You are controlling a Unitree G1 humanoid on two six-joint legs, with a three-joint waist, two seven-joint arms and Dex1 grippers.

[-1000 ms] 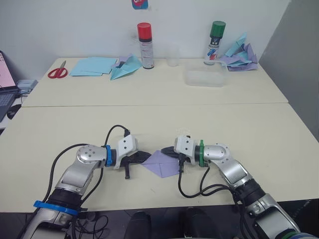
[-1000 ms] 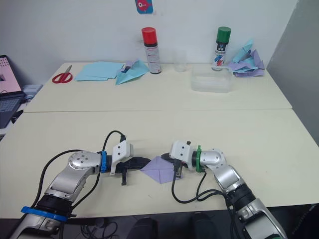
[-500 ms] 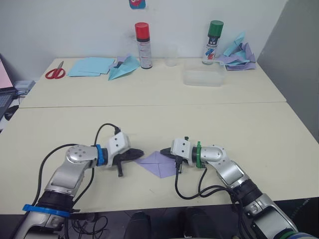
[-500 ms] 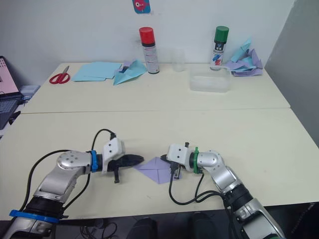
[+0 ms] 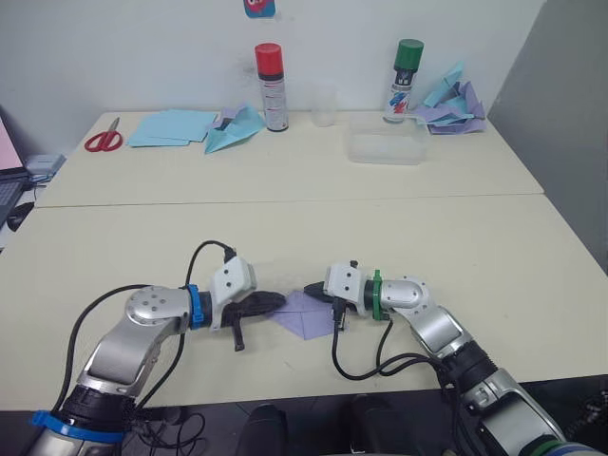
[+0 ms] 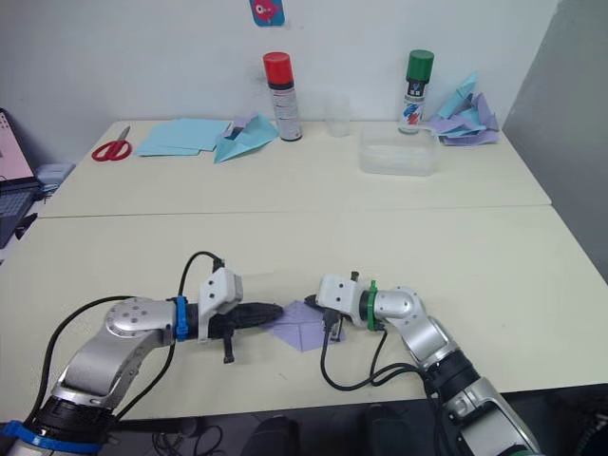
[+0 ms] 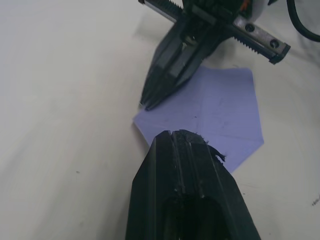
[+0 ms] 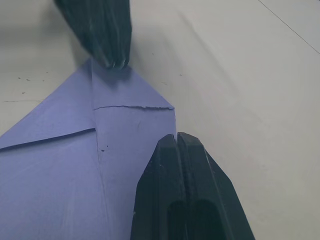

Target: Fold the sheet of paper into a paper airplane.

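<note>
Lavender sheet of paper (image 5: 306, 314) unmoved, left tool (image 5: 276, 302) now just above it

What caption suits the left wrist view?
Two shut grippers, left hovering over and right pressing a partly folded lavender paper on the table.

Two cream tables (image 5: 399, 242) pushed together against a white wall (image 5: 142, 57)
</note>
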